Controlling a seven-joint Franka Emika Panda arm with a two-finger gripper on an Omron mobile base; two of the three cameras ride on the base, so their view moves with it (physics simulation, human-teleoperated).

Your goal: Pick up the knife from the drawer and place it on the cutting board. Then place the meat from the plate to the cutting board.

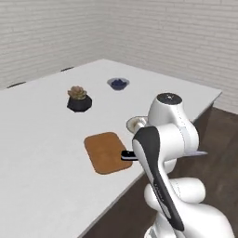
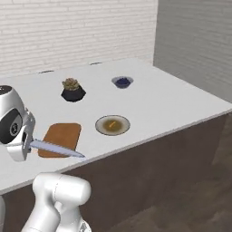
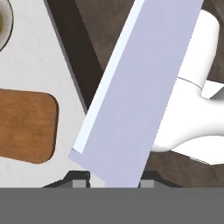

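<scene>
Right base view shows a white surface point(image 2: 172, 102) in a room with white brick walls and a dark wooden floor. On the surface lie a cutting board point(image 2: 60, 138), a plate point(image 2: 113, 125) with a small orange-brown piece of meat point(image 2: 112, 123), a potted plant point(image 2: 73, 90) and a small blue bowl point(image 2: 122, 81).

The fingers point(image 3: 111, 177) are closed on the knife point(image 2: 56, 147). In the hand view the broad pale blade fills the middle between the two dark tips. The knife is in the air, near the front edge of the surface; in the right base view the blade points to the right across the near corner of the cutting board. In the left base view the black handle end shows just beside the board's near edge, but I cannot tell well how high it is above it.

The cutting board is bare, and the plate lies near it, apart from it. The plant and bowl stand well apart, farther back.
</scene>
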